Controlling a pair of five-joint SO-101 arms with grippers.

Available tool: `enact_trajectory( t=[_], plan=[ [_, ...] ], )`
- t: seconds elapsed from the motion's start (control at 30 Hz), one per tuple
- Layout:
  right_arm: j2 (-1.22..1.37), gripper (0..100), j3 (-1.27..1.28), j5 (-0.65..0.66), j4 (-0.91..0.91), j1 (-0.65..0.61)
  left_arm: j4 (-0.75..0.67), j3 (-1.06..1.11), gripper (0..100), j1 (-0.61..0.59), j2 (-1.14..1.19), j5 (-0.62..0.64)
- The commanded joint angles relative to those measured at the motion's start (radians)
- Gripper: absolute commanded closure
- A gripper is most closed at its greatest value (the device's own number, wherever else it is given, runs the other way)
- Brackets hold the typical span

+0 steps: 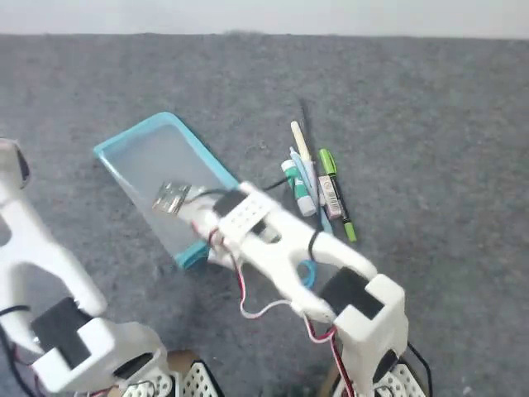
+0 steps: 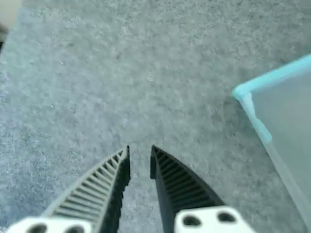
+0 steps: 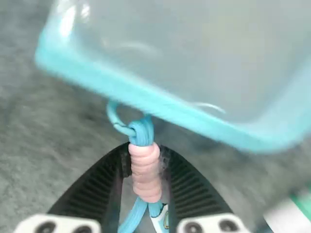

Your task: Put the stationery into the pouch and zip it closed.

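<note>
A translucent pouch [image 1: 157, 165] with a teal rim lies left of the mat's centre. My right gripper [image 1: 201, 225] is at the pouch's near corner. In the right wrist view it [image 3: 145, 154] is shut on the pink beaded zip pull [image 3: 145, 170], which hangs from a teal cord [image 3: 138, 131] at the pouch's edge [image 3: 160, 104]. The stationery lies loose to the pouch's right: a green marker [image 1: 335, 194], a glue stick [image 1: 299, 188], a blue pen [image 1: 309, 175] and a pale pencil [image 1: 299, 141]. My left gripper [image 2: 140, 149] hovers slightly open over bare mat, beside a pouch corner [image 2: 248, 92].
The grey mat [image 1: 430, 107] covers the whole table. The right arm's silvery camera board shows in front of the pouch. The left arm's white body [image 1: 50, 265] stands at the left edge. A loop of teal cord [image 1: 308, 273] peeks from under the right arm.
</note>
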Motion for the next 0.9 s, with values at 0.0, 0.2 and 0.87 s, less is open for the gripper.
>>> enact_trajectory(
  t=[0.0, 0.2, 0.87],
  plan=[
    [-0.093, 99.2, -0.115, -0.049, 0.074, 0.104, 0.083, -0.053, 93, 0.071, -0.153, -0.023],
    [-0.414, 99.2, 0.041, -0.055, 0.004, 0.133, 0.212, 0.053, 93, 0.209, -0.39, -0.071],
    [-0.908, 99.3, 0.331, -0.173, -0.085, 0.059, 0.285, 0.725, 70, 0.511, -1.247, -0.025]
  ],
)
